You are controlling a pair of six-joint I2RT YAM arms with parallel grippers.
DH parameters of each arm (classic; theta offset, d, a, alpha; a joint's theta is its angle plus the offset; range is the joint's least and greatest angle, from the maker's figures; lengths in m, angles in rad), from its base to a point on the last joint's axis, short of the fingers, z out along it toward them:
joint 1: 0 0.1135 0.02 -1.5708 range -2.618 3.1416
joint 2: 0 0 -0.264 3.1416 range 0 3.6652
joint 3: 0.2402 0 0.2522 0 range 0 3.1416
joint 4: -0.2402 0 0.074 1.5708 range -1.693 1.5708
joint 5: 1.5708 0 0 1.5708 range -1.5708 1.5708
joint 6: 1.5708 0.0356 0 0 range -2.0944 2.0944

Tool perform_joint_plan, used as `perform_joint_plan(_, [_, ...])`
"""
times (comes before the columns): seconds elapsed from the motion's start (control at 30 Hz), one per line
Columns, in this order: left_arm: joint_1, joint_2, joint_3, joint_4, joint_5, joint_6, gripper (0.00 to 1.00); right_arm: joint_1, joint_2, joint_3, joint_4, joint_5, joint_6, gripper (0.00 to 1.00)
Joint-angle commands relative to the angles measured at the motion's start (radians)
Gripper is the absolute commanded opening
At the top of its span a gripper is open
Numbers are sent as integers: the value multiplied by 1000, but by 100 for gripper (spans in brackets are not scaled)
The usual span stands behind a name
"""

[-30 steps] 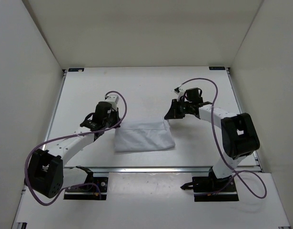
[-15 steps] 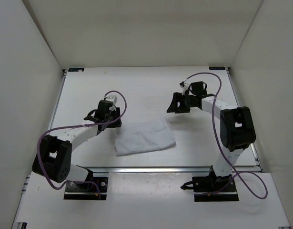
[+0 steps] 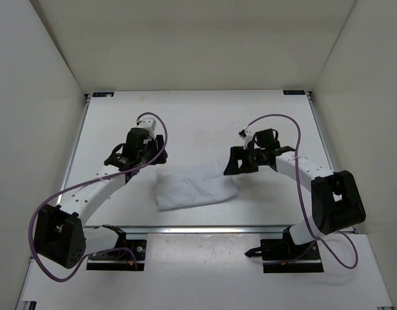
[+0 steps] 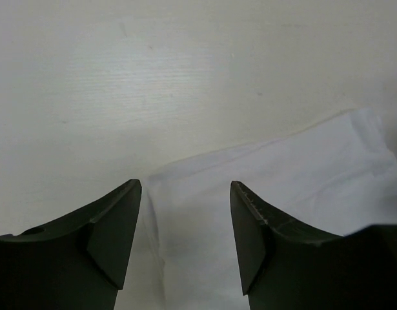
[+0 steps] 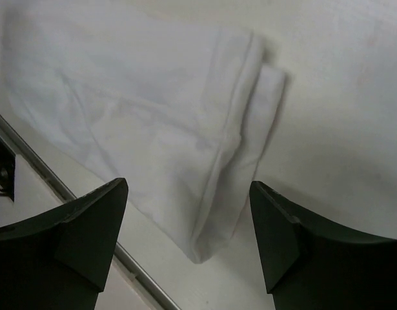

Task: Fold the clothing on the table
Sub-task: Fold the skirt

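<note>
The clothing (image 3: 195, 186) is a small white folded piece lying flat near the table's (image 3: 204, 116) front middle. My left gripper (image 3: 145, 161) hovers open just off its far left corner; in the left wrist view the clothing (image 4: 275, 174) shows between and beyond the dark fingers (image 4: 114, 226), with nothing held in the left gripper (image 4: 185, 194). My right gripper (image 3: 235, 165) is open at the cloth's far right corner. Through the right wrist view the folded clothing (image 5: 153, 129) lies under the spread right gripper (image 5: 188, 194), its layered edge showing.
White upright walls (image 3: 37, 97) close in the table on the left, back and right. An aluminium rail (image 3: 204, 228) runs along the front edge, just below the clothing, and also appears as the rail (image 5: 37, 161) in the right wrist view. Purple cables loop from both arms.
Both grippers have opened and let go of the clothing. The cloth has settled slightly skewed. The left gripper moved back and the right gripper came back toward the cloth's right corner.
</note>
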Motion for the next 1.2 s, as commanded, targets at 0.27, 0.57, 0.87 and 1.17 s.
perform_joint_plan(0.27, [-67,-53,-143,-121,129,-70,59,20,41,-59,-7,111,-3,77])
perform_joint_plan(0.57, [-54,14,-174,-112,154,-88,54,59,151,-34,4,148,-25,60])
perform_joint_plan(0.87, [-54,45,-192,-119,152,-107,51,48,191,-56,33,134,-20,30])
perform_joint_plan(1.17, [-63,107,-217,-107,166,-125,34,29,251,15,10,121,-40,0])
